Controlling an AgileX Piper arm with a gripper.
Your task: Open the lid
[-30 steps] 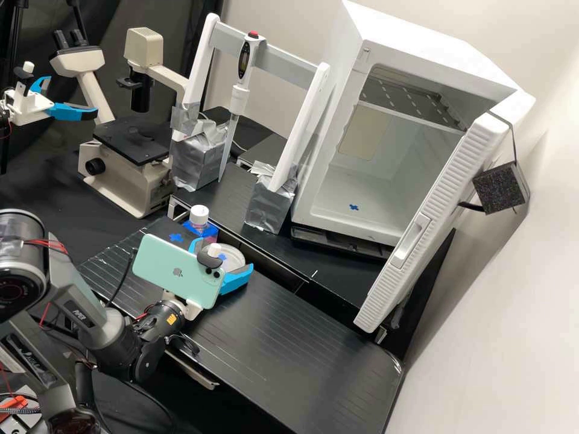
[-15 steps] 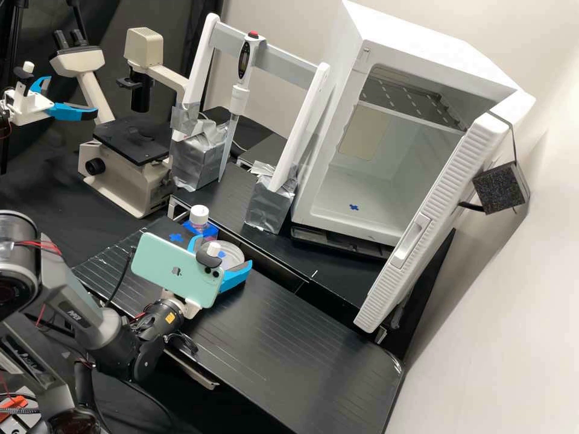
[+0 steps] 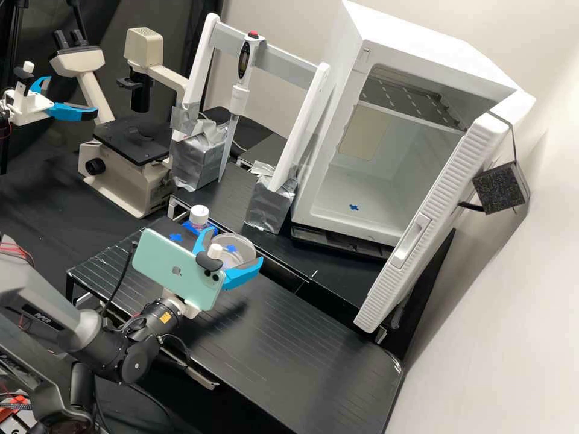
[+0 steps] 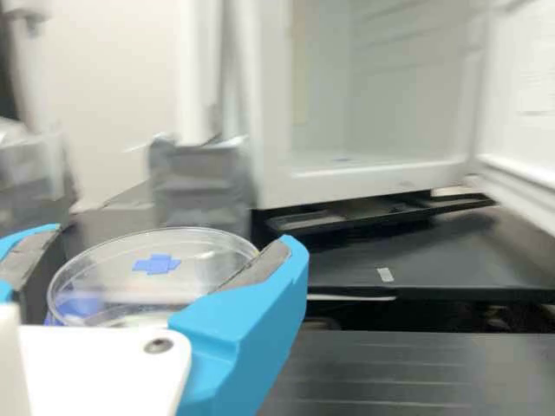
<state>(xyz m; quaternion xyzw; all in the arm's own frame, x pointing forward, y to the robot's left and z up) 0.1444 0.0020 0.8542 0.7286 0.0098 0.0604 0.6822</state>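
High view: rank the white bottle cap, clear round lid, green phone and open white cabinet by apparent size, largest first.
1. Open white cabinet
2. Green phone
3. Clear round lid
4. White bottle cap

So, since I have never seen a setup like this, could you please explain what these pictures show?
The machine is a dark grey robot arm with a phone mounted near its blue-fingered hand. The high view comes from a fixed camera looking down on the bench; the wrist view comes from a camera on the arm itself.

Between the fingers is a clear round lid with a blue mark; I cannot tell whether a dish bottom comes with it. A white-capped bottle stands nearby on the black bench. Behind are a microscope, a pipette on a white frame, and a white cabinet with its door open.
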